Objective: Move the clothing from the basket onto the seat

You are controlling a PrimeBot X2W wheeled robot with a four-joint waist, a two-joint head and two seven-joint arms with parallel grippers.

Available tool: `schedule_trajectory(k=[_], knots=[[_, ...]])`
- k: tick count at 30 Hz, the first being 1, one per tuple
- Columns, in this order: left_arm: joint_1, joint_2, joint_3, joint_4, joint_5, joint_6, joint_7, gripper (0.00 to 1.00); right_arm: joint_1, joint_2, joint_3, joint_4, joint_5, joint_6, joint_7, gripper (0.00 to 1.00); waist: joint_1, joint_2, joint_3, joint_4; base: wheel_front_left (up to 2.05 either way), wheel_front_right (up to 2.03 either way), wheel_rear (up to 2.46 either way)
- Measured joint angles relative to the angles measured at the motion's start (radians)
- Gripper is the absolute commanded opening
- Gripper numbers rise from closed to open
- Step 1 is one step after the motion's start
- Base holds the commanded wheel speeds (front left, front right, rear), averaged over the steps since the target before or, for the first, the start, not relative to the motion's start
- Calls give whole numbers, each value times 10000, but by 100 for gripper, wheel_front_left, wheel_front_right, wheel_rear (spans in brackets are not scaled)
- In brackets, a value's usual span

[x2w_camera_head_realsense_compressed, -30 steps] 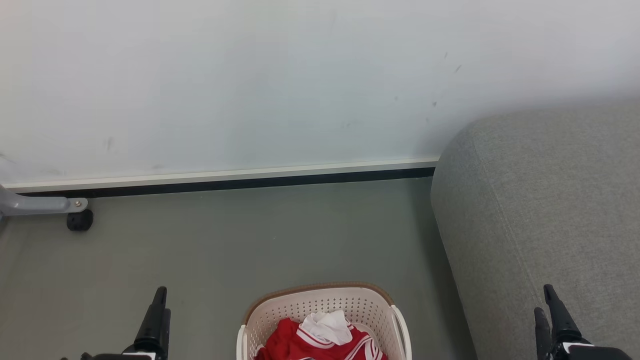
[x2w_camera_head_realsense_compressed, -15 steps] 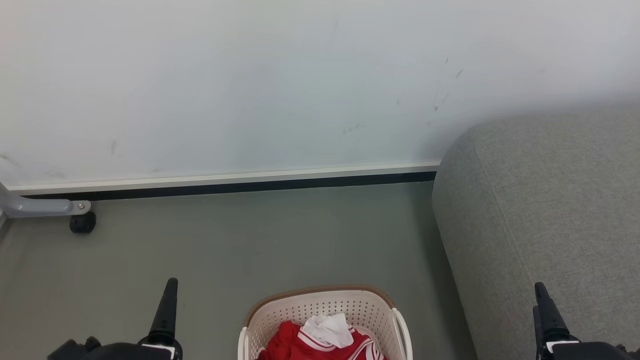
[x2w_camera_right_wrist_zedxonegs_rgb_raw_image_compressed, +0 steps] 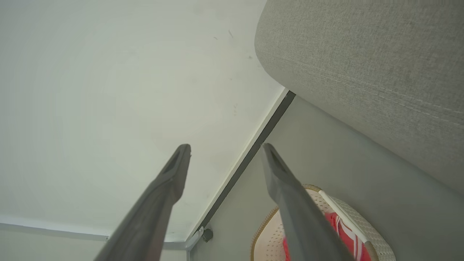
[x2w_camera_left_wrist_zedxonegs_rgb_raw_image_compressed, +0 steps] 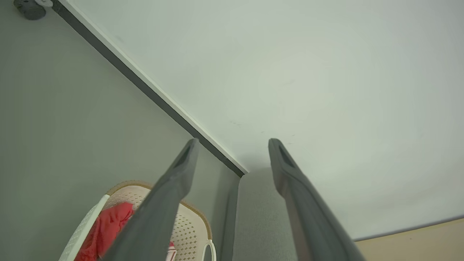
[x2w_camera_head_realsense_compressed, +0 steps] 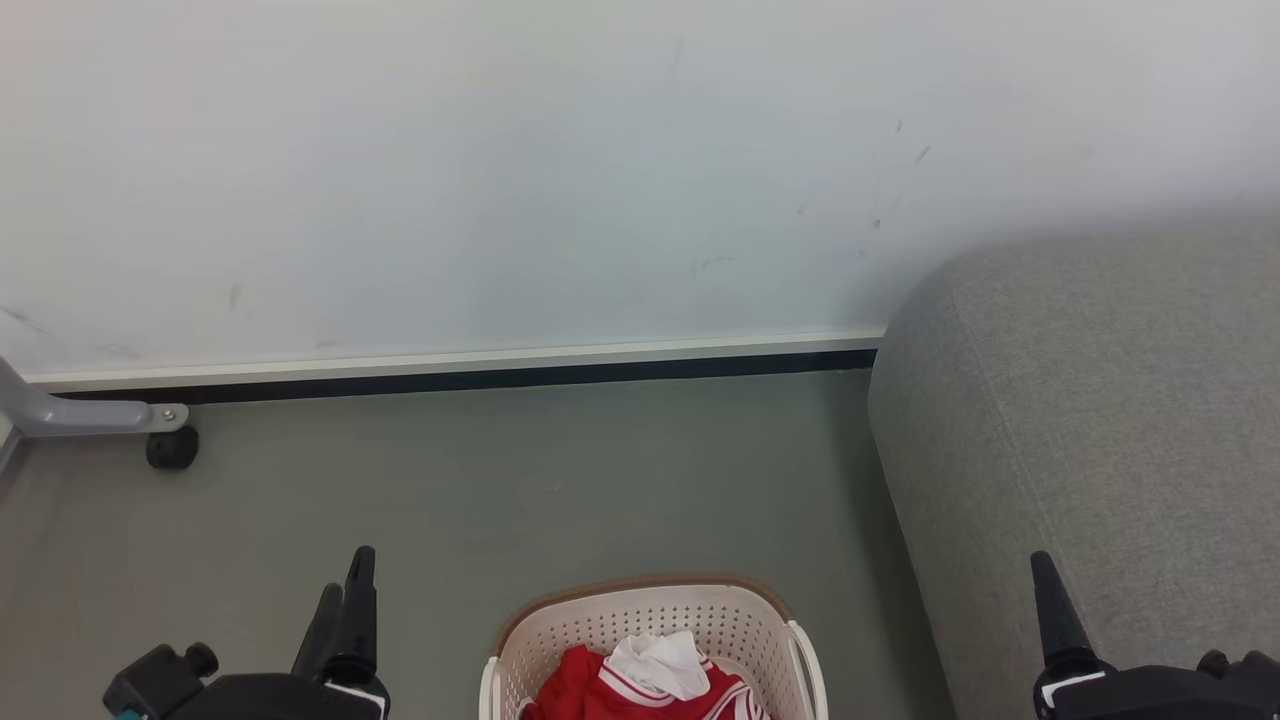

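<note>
The cream perforated basket (x2w_camera_head_realsense_compressed: pixel 650 615) with a brown rim stands on the floor at the bottom centre of the head view. The clothing (x2w_camera_head_realsense_compressed: pixel 585 690), red with white trim and a white fold on top, lies inside it. The grey woven seat (x2w_camera_head_realsense_compressed: pixel 1100 420) rises just right of the basket. My left gripper (x2w_camera_head_realsense_compressed: pixel 345 585) is left of the basket, open and empty. On the right, over the seat's front, my right gripper (x2w_camera_head_realsense_compressed: pixel 1045 575) is open and empty too. The left wrist view shows the left gripper (x2w_camera_left_wrist_zedxonegs_rgb_raw_image_compressed: pixel 233 142) above the basket (x2w_camera_left_wrist_zedxonegs_rgb_raw_image_compressed: pixel 192 224), clothing (x2w_camera_left_wrist_zedxonegs_rgb_raw_image_compressed: pixel 108 228) and seat (x2w_camera_left_wrist_zedxonegs_rgb_raw_image_compressed: pixel 257 214). The right wrist view shows the right gripper (x2w_camera_right_wrist_zedxonegs_rgb_raw_image_compressed: pixel 225 146), basket (x2w_camera_right_wrist_zedxonegs_rgb_raw_image_compressed: pixel 348 217), clothing (x2w_camera_right_wrist_zedxonegs_rgb_raw_image_compressed: pixel 340 232) and seat (x2w_camera_right_wrist_zedxonegs_rgb_raw_image_compressed: pixel 362 65).
A pale wall with a dark baseboard (x2w_camera_head_realsense_compressed: pixel 450 378) runs behind the basket. A grey frame leg on a black caster (x2w_camera_head_realsense_compressed: pixel 172 448) stands at the far left by the wall. Grey floor (x2w_camera_head_realsense_compressed: pixel 520 480) lies between the basket and the wall.
Both grippers have moved inward toward the basket, the left one to the right and a little up, the right one to the left. The head view has shifted slightly.
</note>
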Motion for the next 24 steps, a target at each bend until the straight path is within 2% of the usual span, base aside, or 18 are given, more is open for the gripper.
schedule_trajectory(k=[24], knots=[[221, 150, -485, -165, 3743, 537, -761, 100, 51, -278, 1198, -242, -3189, -516, -775, 100, 2, 0, -85, 49, 0, 0, 0]])
